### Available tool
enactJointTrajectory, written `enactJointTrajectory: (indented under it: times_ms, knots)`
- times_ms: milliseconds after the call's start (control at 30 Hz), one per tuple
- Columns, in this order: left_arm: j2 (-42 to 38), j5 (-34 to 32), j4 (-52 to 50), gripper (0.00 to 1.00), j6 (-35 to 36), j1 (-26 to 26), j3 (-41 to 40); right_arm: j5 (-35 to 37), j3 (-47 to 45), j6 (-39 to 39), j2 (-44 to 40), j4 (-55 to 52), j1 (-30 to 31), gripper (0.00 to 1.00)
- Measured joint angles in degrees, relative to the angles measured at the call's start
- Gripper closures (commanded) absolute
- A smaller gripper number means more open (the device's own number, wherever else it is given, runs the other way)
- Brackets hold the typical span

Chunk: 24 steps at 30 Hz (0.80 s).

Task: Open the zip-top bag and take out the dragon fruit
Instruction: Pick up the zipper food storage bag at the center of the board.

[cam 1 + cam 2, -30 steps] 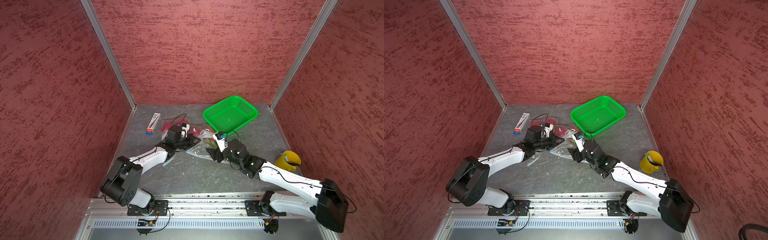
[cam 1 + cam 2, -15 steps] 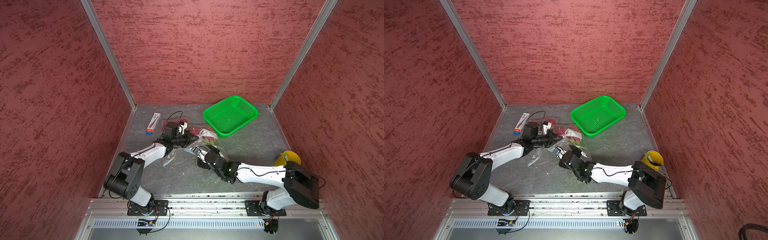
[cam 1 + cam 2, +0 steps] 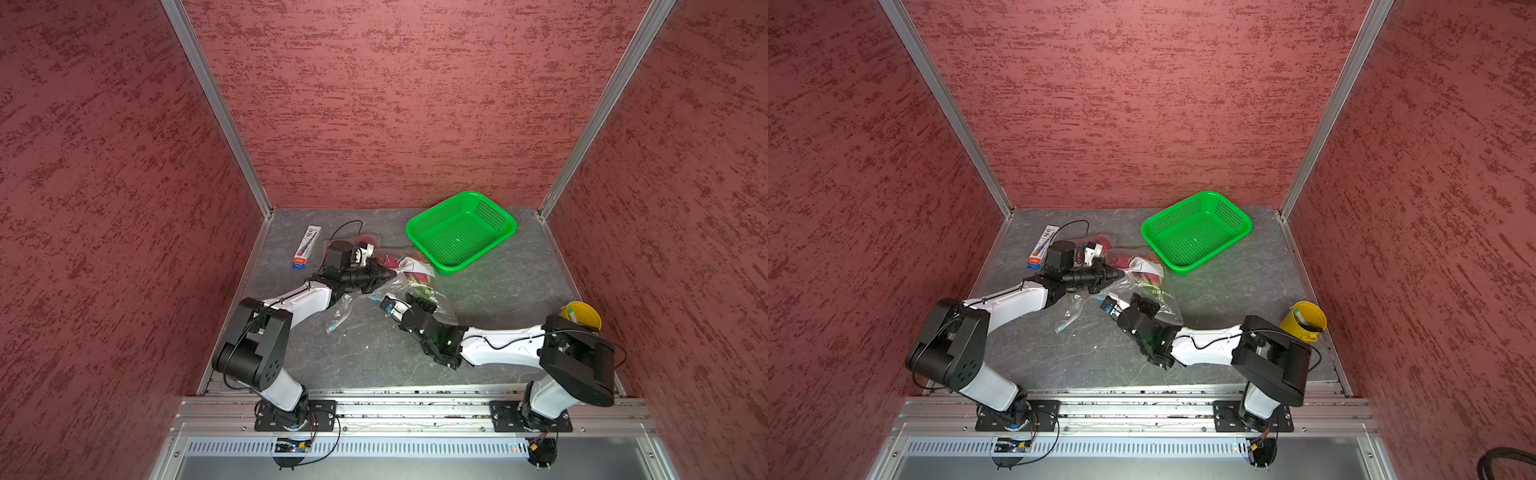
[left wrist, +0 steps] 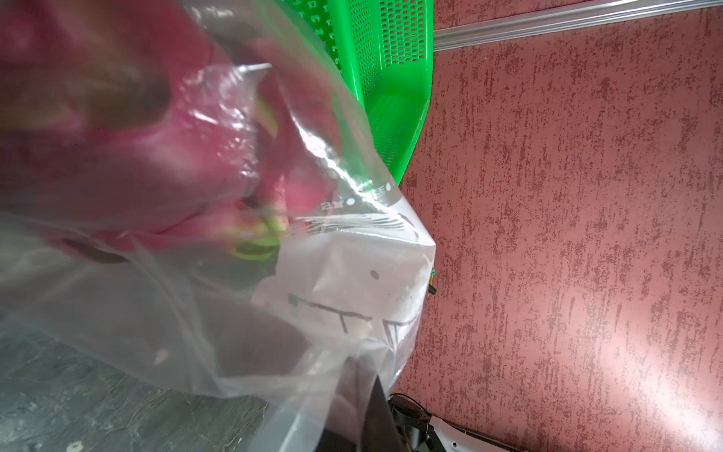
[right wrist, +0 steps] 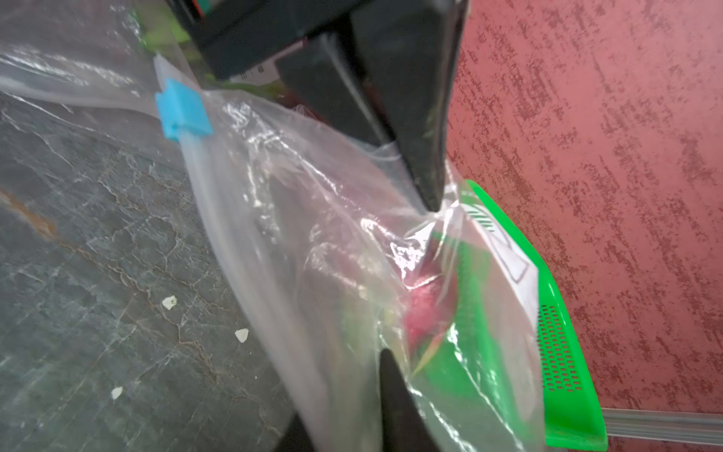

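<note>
Bagged dragon fruit (image 4: 137,156) beside left jaws

Robot lab cell: textured red walls (image 3: 395,104), aluminium posts (image 3: 216,112), mounting rail (image 3: 415,409).

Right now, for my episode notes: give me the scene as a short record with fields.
bag: clear zip-top bag, lying beside the green basket
slider: blue, on the bag's zip track; cannot tell if the zip is open
contents: dragon fruit inside the bag
left end effector: shut, pinching the bag's film
right end effector: closing at the bag's near side; grip unclear
basket contents: nothing
task status: fruit not yet out
</note>
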Motion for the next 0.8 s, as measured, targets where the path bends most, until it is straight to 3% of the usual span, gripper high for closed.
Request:
enactJointTrajectory:
  times_ms: [133,233,567,800]
  knots:
    - [-0.09,0.07,0.44,0.48,0.5,2.34,0.28,-4.74,2.71,2.16,-3.26,-4.02,-0.22,1.0]
    - [-0.92,-0.17,0.37,0.35,1.4,5.16,1.16,-10.25,5.84,4.85,-4.13,-7.8,-1.31,1.0]
    - [-9.92,-0.57,5.22,0.24,5.25,13.05,4.15,-31.17,11.54,13.94,-9.05,-16.87,-10.56,1.0]
    - [-10.23,1.92,19.34,0.24,5.18,13.79,3.48,-43.45,14.53,18.21,-13.99,-18.1,-18.6,1.0]
